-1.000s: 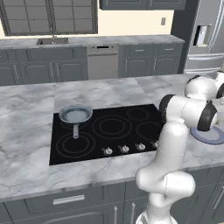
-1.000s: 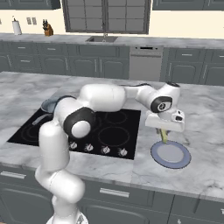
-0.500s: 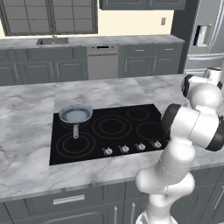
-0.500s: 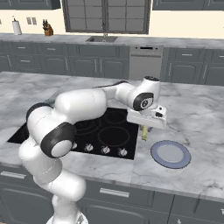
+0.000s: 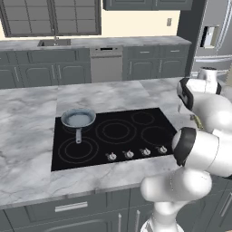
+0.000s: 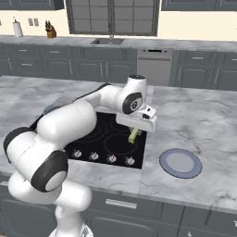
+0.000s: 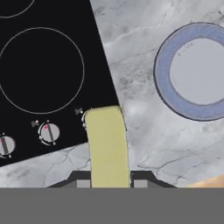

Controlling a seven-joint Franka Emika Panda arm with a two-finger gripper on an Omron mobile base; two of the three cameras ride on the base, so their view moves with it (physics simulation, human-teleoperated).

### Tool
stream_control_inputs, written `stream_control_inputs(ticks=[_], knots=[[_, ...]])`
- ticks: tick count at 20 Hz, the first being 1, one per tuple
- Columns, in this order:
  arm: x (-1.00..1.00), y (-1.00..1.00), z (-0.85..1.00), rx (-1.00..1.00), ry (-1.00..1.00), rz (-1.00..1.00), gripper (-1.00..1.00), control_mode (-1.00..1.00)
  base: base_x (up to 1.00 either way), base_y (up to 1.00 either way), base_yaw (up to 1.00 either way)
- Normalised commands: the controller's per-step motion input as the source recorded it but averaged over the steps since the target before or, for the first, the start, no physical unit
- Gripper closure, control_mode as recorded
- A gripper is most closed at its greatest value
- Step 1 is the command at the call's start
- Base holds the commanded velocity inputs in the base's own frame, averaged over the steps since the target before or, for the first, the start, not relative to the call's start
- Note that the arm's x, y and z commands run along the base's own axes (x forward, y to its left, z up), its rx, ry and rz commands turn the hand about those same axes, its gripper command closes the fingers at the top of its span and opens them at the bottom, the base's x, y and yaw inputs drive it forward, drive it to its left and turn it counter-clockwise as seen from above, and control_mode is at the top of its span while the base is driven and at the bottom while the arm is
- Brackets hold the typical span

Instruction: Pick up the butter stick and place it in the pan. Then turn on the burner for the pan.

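In the hand view the butter stick (image 7: 107,148), a pale-yellow bar, stands between my dark fingertips (image 7: 81,179), and my gripper (image 7: 109,182) is shut on it. From the right base view, the gripper (image 6: 136,128) hangs over the right edge of the black cooktop (image 6: 111,139) with the butter stick (image 6: 134,135) pointing down from it, clear of the glass. The pan (image 5: 78,119), grey with a pale bluish inside, sits at the cooktop's back left, handle toward the front. The burner is hidden beneath the pan.
A blue-grey plate (image 6: 180,162) lies on the marble counter to the right of the cooktop (image 5: 113,136). Several knobs (image 5: 128,154) line the cooktop's front edge. Thin grey rings (image 7: 41,70) mark the other zones. My white arm (image 5: 204,140) fills the counter's right side.
My arm has carried the butter stick leftward, from above the plate to over the cooktop's right edge. The pan and plate have not moved.
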Motion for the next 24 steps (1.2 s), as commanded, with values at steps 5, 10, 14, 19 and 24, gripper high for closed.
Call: stream_control_inputs(ticks=[5, 10, 14, 19, 24], knots=[[0.0, 0.51, 0.24, 0.0, 0.0, -0.05, 1.0, -1.0, 0.0, 0.0, 0.0], [0.0, 0.47, 0.18, 0.0, 0.0, -0.03, 1.0, -1.0, 0.0, 0.0, 0.0], [0.0, 0.55, 0.06, 0.0, 0.0, -0.04, 1.0, -1.0, 0.0, 0.0, 0.0], [0.02, 0.58, 0.04, 0.0, 0.0, -0.05, 1.0, -1.0, 0.0, 0.0, 0.0], [0.15, 0.69, 0.0, 0.0, 0.0, -0.06, 1.0, -1.0, 0.0, 0.0, 0.0]])
